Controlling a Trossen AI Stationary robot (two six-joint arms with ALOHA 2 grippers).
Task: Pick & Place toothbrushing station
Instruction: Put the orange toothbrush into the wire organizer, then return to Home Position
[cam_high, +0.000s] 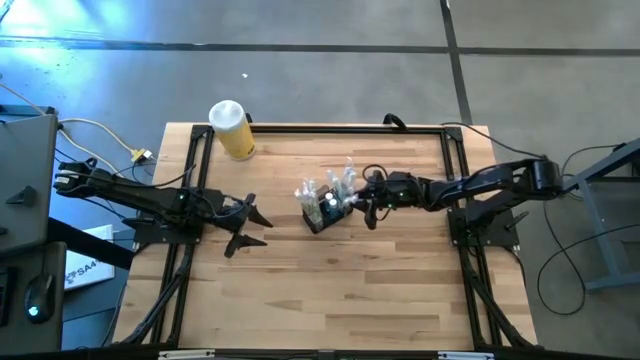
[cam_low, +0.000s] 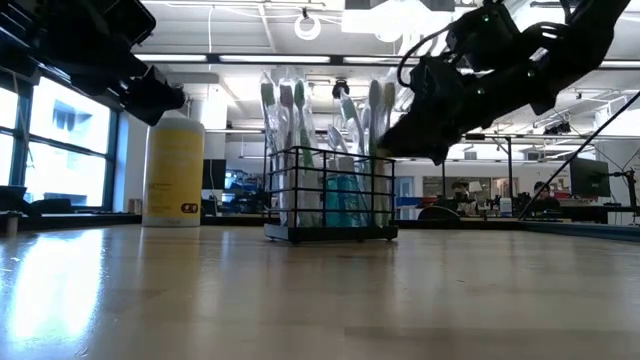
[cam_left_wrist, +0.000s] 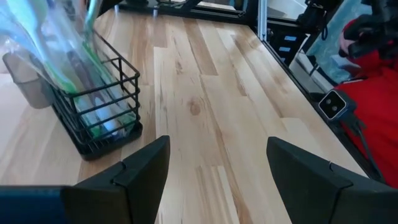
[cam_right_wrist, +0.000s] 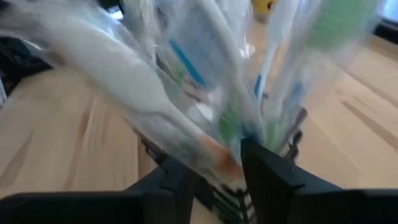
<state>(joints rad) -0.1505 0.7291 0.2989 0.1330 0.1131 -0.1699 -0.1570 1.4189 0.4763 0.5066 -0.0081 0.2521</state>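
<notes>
Looking down from the high view, I saw the toothbrushing station (cam_high: 322, 209) sitting near the middle of the wooden table (cam_high: 330, 290), a small black wire caddy with wrapped toothbrushes (cam_high: 335, 188) sticking up out of it. My right gripper (cam_high: 357, 201) reached in from the right and met the caddy's right edge. My left gripper (cam_high: 250, 223) hung over the table to the caddy's left, apart from it, its two fingers splayed wide. A yellow jar (cam_high: 232, 130) with a white lid stood at the table's far edge, well apart from both grippers.

From the low view, the caddy (cam_low: 331, 196) rested flat on the tabletop, upright, with the toothbrushes (cam_low: 325, 110) rising above its rim. My right gripper (cam_low: 415, 130) came down at a slant against the caddy's upper right side. The yellow jar (cam_low: 173, 172) stood to the caddy's left, farther back.

In the left wrist view, my fingers (cam_left_wrist: 144, 169) stood far apart with bare wood between them, and the caddy (cam_left_wrist: 93, 106) lay ahead and off to one side, untouched by them.

In the right wrist view, my fingers (cam_right_wrist: 261, 168) were drawn narrow, the caddy's wire rim (cam_right_wrist: 283, 146) and the wrapped brushes (cam_right_wrist: 205, 81) pressed close between and just ahead of them.
</notes>
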